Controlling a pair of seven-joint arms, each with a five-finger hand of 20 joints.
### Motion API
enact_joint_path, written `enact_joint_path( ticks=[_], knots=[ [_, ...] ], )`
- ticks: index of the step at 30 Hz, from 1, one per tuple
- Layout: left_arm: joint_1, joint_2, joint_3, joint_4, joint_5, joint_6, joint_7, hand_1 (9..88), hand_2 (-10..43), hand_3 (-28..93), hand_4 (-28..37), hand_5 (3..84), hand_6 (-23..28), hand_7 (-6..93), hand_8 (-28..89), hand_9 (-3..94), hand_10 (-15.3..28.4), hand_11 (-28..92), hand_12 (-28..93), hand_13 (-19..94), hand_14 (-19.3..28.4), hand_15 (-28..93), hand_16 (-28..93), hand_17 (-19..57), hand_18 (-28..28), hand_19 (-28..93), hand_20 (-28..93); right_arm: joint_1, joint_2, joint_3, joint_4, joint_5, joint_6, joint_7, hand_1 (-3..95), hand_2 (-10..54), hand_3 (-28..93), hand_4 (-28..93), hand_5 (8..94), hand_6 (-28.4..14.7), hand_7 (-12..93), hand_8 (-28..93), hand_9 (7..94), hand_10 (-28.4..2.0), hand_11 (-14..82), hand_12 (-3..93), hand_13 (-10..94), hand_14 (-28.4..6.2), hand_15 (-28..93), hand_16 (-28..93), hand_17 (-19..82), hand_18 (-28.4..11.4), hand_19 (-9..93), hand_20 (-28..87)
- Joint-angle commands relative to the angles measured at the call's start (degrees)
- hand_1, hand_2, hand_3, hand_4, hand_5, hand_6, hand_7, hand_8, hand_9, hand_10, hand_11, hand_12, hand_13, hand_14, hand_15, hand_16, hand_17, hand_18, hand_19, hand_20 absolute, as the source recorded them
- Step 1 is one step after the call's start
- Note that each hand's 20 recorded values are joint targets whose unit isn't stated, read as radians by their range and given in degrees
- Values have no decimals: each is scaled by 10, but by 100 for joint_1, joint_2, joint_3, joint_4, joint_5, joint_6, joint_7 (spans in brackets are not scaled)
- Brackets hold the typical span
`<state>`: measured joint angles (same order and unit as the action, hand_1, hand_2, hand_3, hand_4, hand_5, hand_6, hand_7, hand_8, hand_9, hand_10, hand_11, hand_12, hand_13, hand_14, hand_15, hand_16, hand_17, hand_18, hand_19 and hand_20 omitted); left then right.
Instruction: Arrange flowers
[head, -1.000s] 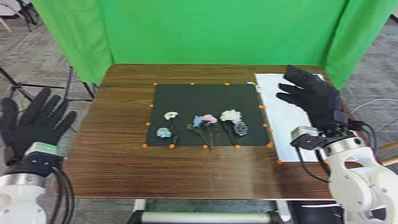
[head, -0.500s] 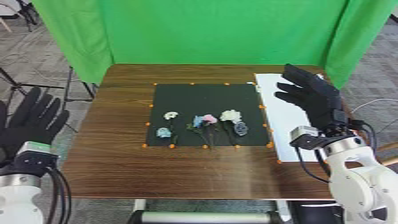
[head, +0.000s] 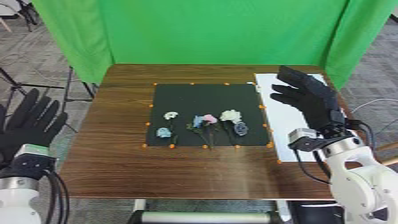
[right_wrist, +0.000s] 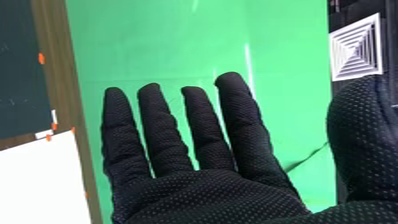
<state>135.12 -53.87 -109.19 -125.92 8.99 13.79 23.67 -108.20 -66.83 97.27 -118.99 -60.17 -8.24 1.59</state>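
In the head view, my right hand (head: 308, 97) is over the white sheet at the table's right side, fingers extended and holding nothing. Its black glove (right_wrist: 204, 195) fills much of the right wrist view, fingers straight and thumb apart. My left hand (head: 28, 127) stands off the table's left edge with straight, spread fingers. On the dark mat (head: 204, 95) lie a white flower (head: 171, 115), a light blue flower (head: 163, 132), a blue flower (head: 198, 121) beside a pink one (head: 210, 118), a larger white flower (head: 231, 115) and a grey-blue flower (head: 241, 129). Dark stems extend below several blooms.
Orange markers edge the mat on the brown table (head: 169, 175). A white sheet (head: 281, 122) lies right of the mat, partly under my right hand. A green curtain (head: 222, 32) hangs behind the table. A dark stand (head: 27, 90) is on the left.
My left hand has shifted left from its earliest position. The right hand has moved a little left. The flowers have stayed put.
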Motion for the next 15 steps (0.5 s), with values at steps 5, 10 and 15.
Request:
enact_joint_path(
  ticks=[5, 10, 15],
  knots=[
    [-69, -11, 92, -4, 24, -23, -4, 224, 129, 670, -283, 325, 53, 99, -95, 256, 123, 147, 79, 150, 103, 227, -73, -61, 114, 236, 86, -68, -11, 87, -65, 18, -80, -51, 105, 76, 786, -246, 423, -29, 121, -106, 372, -119, 36, 103, 291, -155, 125, 166, 128, -191, 324, 192],
    [-75, -3, 128, -12, 20, -20, 0, 224, 128, 672, -283, 325, 53, 100, -95, 256, 123, 150, 79, 150, 102, 228, -73, -62, 114, 237, 86, -63, -25, 117, -75, 18, -88, -59, 110, 74, 784, -246, 424, -30, 120, -106, 372, -119, 37, 103, 292, -155, 125, 166, 129, -191, 323, 191],
    [-48, 8, 119, -26, 13, -38, 32, 225, 128, 673, -283, 326, 53, 101, -94, 258, 124, 153, 80, 151, 103, 232, -72, -61, 114, 237, 86, -80, -13, 124, -81, 47, -103, -70, 110, 72, 786, -246, 426, -31, 122, -105, 373, -118, 39, 102, 292, -155, 125, 167, 129, -190, 323, 191]
  ],
)
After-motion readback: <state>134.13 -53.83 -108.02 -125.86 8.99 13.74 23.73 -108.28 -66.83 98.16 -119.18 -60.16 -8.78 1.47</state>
